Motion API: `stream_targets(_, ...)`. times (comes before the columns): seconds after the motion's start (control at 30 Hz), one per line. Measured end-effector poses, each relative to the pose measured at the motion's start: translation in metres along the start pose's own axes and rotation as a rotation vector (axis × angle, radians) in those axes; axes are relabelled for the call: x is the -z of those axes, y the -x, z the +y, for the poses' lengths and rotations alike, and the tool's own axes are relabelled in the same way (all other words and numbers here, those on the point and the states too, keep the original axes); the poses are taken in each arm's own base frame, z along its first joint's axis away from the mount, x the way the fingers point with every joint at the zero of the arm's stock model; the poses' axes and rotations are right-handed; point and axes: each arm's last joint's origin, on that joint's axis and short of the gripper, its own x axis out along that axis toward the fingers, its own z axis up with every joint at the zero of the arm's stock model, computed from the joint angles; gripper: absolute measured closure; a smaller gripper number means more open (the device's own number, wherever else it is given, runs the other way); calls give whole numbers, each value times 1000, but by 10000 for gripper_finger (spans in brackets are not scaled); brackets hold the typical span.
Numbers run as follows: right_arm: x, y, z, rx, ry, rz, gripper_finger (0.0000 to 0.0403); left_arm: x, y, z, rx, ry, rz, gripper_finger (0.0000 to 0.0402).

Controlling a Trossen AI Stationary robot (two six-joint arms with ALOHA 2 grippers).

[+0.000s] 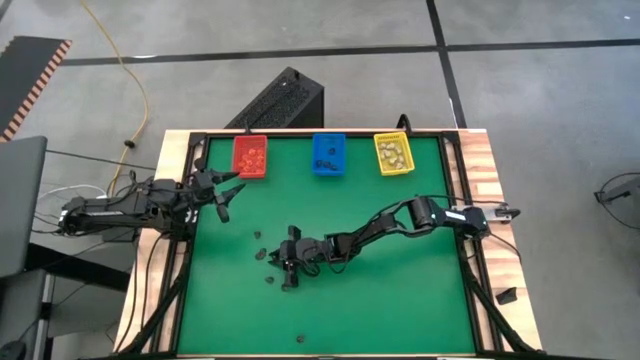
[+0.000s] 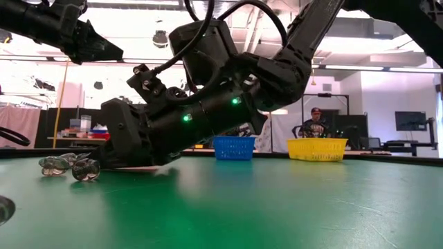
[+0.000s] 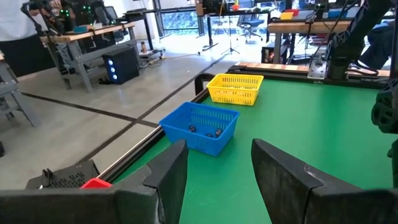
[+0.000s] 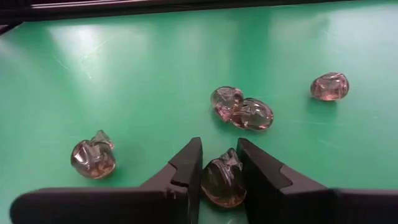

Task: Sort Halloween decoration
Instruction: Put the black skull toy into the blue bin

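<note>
— Right gripper point(image 4: 219, 146)?

— Low on the green table point(image 1: 400, 300), well out from the blue bin point(image 1: 328, 153), towards the near edge and slightly to the red bin's side. Fingers pressed in on a smoky-brown trinket point(image 4: 222, 182), one on each flank. Not lifted yet, by the look of it: resting on the mat.

— Left gripper point(image 3: 214, 168)?

— Waiting beyond the red bin point(image 1: 250, 156) from the blue one, by the table's edge. Partly open, nothing between the fingers.

— And the rest of the decoration?

— Loose around the pinched piece: a touching pair point(image 4: 242, 112) just ahead of the fingertips, a single point(image 4: 329, 86) farther out, another single point(image 4: 93, 157) off to the side. Some sorted already: dark ones inside the blue bin, more in the red, more in the yellow bin point(image 1: 393, 153) on the blue bin's other side.

— What could go wrong?

— Probably a squirt-out. Rounded, glossy, gripped only near the fingertips, so apt to pop forward under more squeeze and knock into the touching pair.

— Then?

— Scattered pieces, a fresh approach needed.

— Anything else?

— A slip in transit. Long way back to the blue bin's row, with a shallow hold. Also a wrong drop: brownish tint, hard to match to a bin with certainty from here. And a release from too high above the bins, likely ending in a bounce over the low wall.
</note>
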Motion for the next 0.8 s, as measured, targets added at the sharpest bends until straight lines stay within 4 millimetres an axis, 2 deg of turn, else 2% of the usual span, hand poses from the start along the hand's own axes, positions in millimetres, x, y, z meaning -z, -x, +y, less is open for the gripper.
stream_targets(0.27, -4, 3, 2, -3, -10, 0, 290, 0, 0, 0, 0, 1, 0, 233)
stream_targets(0.5, -36, 21, -1, 32, 102, 57, 290, 0, 0, 0, 0, 16, 1, 233)
stream_targets(0.63, -64, 40, -13, 105, 193, 114, 290, 0, 0, 0, 0, 18, 2, 233)
stream_targets(0.8, -84, 61, -42, 200, 262, 187, 290, 2, 0, 0, 1, 18, 20, 233)
